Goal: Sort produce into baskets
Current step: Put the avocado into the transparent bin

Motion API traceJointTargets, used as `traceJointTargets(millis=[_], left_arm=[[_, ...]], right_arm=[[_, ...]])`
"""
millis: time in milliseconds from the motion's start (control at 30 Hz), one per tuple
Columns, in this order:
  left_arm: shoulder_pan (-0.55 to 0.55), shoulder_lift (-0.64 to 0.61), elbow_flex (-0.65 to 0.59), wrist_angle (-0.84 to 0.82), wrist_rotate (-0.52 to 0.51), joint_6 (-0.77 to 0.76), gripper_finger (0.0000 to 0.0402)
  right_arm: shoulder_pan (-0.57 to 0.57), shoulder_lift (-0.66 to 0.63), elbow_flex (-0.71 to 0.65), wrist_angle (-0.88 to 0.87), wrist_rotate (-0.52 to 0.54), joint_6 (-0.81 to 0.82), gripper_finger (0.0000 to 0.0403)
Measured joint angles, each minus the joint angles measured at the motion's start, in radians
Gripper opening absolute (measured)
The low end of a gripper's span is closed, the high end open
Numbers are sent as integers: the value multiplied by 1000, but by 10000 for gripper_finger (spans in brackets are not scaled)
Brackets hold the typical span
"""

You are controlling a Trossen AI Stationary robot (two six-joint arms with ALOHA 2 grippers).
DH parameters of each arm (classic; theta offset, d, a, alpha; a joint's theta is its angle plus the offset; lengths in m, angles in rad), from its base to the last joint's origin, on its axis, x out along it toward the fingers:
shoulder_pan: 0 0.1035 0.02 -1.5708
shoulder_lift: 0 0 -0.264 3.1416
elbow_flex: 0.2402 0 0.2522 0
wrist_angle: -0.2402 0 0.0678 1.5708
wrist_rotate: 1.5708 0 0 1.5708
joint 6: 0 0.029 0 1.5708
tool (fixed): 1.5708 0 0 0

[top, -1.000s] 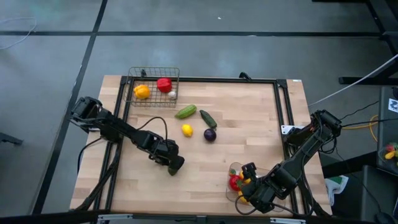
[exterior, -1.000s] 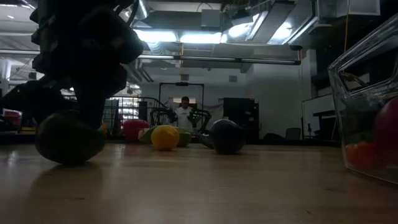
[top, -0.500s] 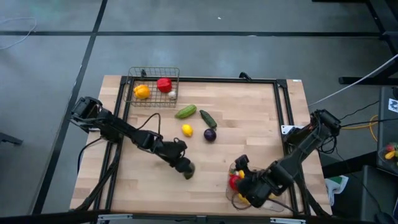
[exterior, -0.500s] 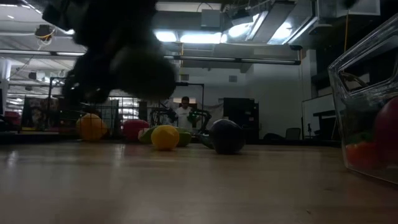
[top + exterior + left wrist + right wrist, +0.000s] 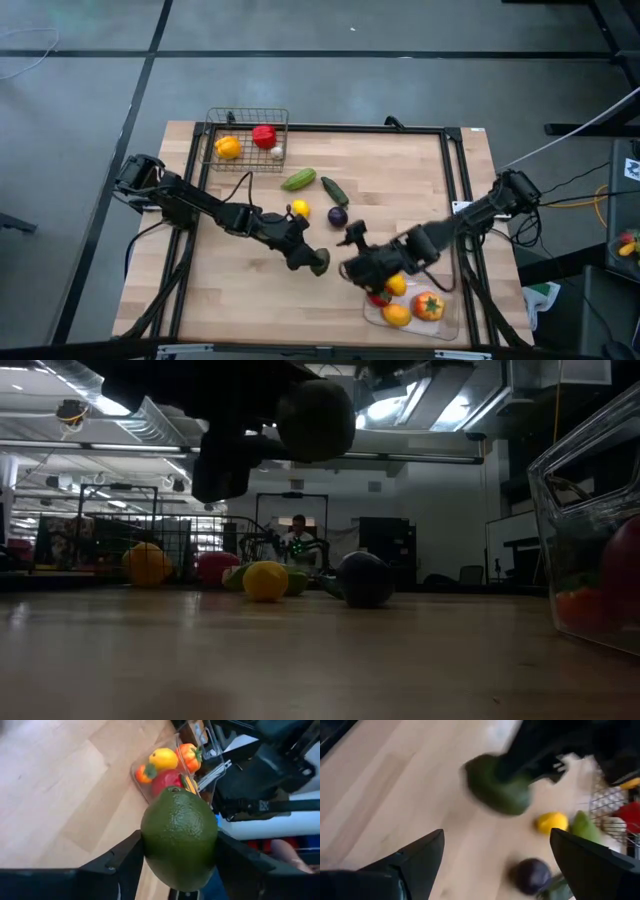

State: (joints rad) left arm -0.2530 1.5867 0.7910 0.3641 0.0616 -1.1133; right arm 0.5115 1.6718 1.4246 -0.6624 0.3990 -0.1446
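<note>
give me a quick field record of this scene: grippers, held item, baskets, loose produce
left gripper: shut on avocado, lifted above the table, near its middle
right gripper: open, empty, facing the avocado
wire basket: far left corner; holds orange pepper, red pepper, a small white item
clear tray: near right; holds red, orange and yellow produce
loose on table: lemon, two green vegetables, purple fruit

We see the wooden worktop (image 5: 400, 180) carrying the clear tray (image 5: 412, 308) of produce (image 5: 318, 195) beyond the left jaws.
</note>
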Motion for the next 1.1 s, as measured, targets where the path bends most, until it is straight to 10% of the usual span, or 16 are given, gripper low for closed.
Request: traceJointTargets(millis=[400,1100], left_arm=[[-1,0,0,90,0,255,216],[-15,-1,0,256,11,497,216]], right_arm=[[-136,0,0,156,-317,-55,360],[-133,0,0,236,-321,-257,360]])
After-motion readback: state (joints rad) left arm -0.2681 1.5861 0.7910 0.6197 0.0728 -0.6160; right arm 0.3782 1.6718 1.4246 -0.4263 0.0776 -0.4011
